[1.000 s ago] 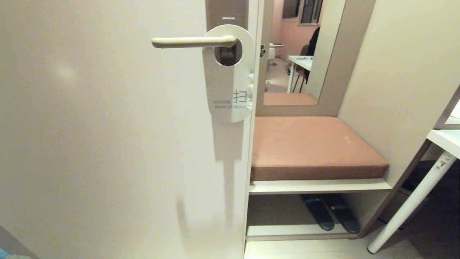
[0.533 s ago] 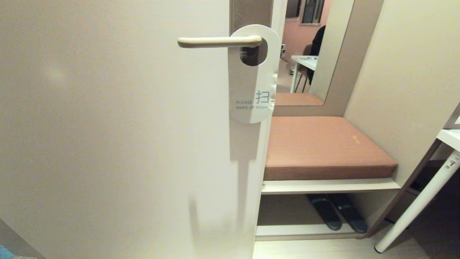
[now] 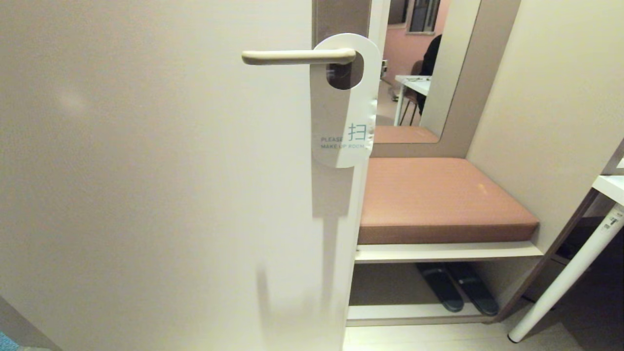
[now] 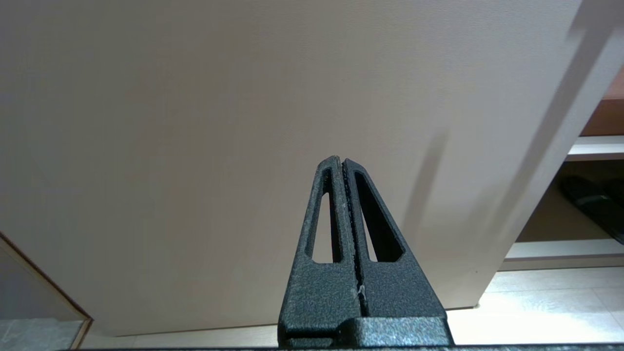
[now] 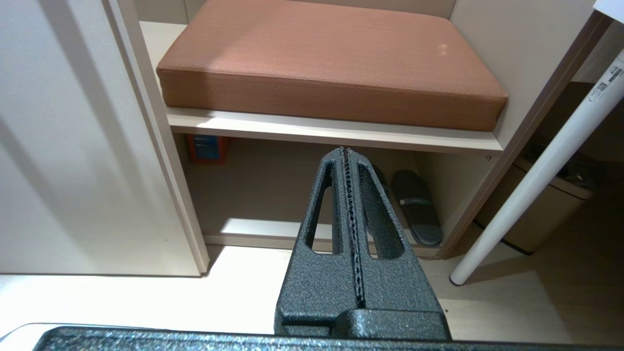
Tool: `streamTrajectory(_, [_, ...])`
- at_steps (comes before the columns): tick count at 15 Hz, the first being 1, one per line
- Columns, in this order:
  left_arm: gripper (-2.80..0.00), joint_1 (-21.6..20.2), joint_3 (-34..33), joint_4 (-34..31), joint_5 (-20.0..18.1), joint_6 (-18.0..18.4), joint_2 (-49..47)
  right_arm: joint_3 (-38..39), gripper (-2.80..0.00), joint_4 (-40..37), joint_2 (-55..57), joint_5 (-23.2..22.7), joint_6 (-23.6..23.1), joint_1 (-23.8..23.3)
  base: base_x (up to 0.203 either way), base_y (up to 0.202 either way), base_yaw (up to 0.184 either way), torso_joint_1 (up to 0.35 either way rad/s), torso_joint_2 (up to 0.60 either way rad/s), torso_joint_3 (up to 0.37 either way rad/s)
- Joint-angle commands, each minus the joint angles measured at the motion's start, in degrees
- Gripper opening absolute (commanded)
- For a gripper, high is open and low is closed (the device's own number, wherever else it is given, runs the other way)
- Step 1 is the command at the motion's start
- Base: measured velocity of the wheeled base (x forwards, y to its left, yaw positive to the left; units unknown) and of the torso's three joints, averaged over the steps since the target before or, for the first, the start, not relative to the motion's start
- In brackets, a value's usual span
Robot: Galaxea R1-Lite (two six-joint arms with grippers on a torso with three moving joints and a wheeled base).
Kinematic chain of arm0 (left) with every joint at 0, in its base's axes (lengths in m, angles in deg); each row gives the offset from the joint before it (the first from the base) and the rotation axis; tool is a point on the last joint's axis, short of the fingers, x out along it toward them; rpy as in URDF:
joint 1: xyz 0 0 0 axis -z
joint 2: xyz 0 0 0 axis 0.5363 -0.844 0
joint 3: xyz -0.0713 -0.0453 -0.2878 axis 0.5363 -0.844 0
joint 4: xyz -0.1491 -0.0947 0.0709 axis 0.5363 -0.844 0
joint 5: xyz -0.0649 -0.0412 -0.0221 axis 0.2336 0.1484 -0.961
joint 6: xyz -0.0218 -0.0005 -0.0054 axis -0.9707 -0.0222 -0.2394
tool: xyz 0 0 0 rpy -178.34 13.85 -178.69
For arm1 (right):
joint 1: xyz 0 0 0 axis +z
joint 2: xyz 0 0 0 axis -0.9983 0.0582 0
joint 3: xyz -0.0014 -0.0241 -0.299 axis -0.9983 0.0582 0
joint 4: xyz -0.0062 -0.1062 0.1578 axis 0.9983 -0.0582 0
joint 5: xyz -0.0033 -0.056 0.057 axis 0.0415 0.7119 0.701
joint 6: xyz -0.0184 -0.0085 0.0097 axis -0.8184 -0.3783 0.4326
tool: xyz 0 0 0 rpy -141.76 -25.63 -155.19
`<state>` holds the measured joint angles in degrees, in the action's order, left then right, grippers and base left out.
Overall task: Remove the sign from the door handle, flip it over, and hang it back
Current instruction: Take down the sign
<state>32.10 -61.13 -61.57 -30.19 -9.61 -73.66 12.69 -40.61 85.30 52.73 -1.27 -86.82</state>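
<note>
Both grippers are closed and empty: left gripper (image 4: pixel 342 161) low before the door (image 4: pixel 243 122), right gripper (image 5: pixel 343 151) low before the cushioned bench (image 5: pixel 331 73). Far above, the sign (image 3: pixel 343 105), white face outward, hangs on the door handle (image 3: pixel 297 57).

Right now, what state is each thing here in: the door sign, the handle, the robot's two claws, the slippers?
sign: hanging on the handle, white "PLEASE MAKE UP ROOM" face outward
door handle: level, untouched
left gripper: shut, empty, low before the door
right gripper: shut, empty, toward the bench
slippers: side by side under the bench
</note>
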Motion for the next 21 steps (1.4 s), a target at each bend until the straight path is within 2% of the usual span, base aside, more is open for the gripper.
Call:
streamTrajectory(1, [-2.8, 0.0, 0.0, 0.0, 0.0, 0.0, 0.0, 0.0, -2.8, -0.1, 0.1, 0.0, 0.0, 0.0, 0.0, 0.0, 0.0, 0.0, 0.0, 0.0])
streamTrajectory(16, [-2.8, 0.0, 0.0, 0.0, 0.0, 0.0, 0.0, 0.0, -2.8, -0.1, 0.1, -0.2, -0.9, 0.0, 0.0, 0.0, 0.0, 0.0, 0.0, 0.0])
streamTrajectory(21, [-2.8, 0.0, 0.0, 0.0, 0.0, 0.0, 0.0, 0.0, -2.8, 0.0, 0.1, 0.0, 0.7, -0.1, 0.0, 0.0, 0.0, 0.0, 0.0, 0.0])
